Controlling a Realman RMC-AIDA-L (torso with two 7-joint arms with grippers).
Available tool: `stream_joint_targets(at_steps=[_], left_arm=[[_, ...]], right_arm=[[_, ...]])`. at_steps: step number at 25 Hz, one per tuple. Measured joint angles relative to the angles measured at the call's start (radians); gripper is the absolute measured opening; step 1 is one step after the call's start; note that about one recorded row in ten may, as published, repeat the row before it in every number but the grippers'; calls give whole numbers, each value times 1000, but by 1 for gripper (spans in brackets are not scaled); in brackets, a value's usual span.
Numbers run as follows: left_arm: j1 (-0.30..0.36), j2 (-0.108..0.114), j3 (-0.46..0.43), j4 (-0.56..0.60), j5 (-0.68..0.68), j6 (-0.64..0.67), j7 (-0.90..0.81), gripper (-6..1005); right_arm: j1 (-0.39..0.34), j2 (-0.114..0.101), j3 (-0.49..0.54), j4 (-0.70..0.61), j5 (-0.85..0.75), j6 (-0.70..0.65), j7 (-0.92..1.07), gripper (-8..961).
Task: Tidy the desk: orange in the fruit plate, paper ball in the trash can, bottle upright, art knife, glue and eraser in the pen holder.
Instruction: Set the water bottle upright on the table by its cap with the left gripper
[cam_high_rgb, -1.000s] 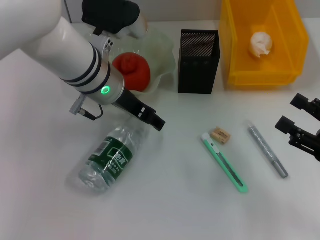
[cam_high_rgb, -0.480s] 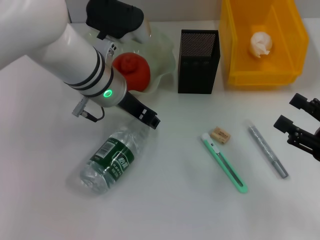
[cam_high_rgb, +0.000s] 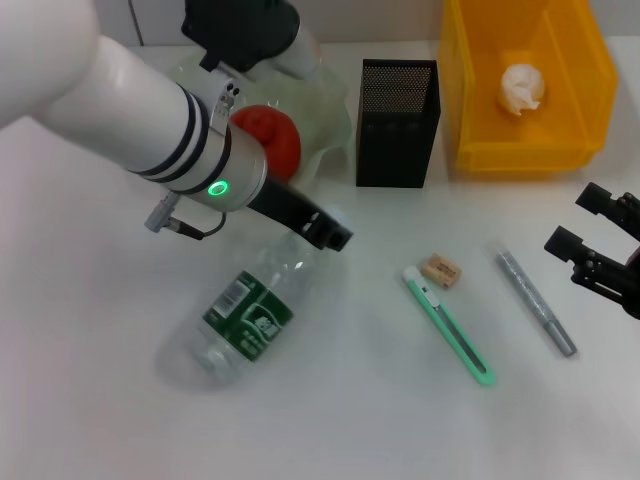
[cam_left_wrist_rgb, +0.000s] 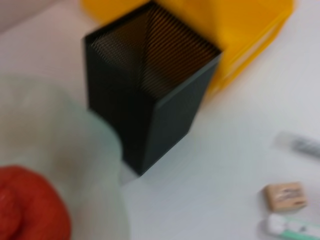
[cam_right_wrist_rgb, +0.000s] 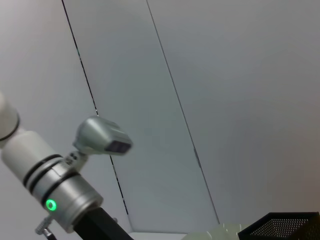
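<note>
The bottle (cam_high_rgb: 247, 320) is lying on its side on the white desk (cam_high_rgb: 350, 420), its neck tilting up toward the left gripper (cam_high_rgb: 325, 232), which is sitting at the cap end and seems to be grasping it. The orange (cam_high_rgb: 272, 140) is resting in the fruit plate (cam_high_rgb: 325, 120). The right gripper (cam_high_rgb: 590, 245) is waiting spread apart at the desk's right edge.

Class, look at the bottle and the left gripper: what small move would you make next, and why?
Probably lift the bottle's neck end a little higher with the left gripper: the bottle lies on its side on the table, and the gripper seems to be holding that end already.
</note>
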Motion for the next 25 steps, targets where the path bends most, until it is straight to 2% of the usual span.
stream_joint_targets(at_steps=[7,13,15,16,20,23,24,25], left_arm=[[172,3,-68,179,-143,-23,167,434],[310,4,-131,255,-305,-52,359,441],[310,4,-131,255,-305,-52,359,443],[345,4,-153,255,-379,-54,442,444],[389,5,-185,251,-474,-55,563,448],[389,5,-185,251,-474,-55,563,452],[420,5,-202,233,-555,-61,681,453],[420,5,-202,233,-555,-61,681,454]], right_arm=[[6,2,0,0,5,0,0,846],[17,4,0,5,7,-2,0,846],[19,4,0,8,8,-1,0,846],[23,5,3,11,8,0,0,846],[32,6,12,27,9,1,0,846],[41,5,15,35,9,3,0,846],[44,5,16,37,9,4,0,846],[46,5,17,39,9,4,0,846]])
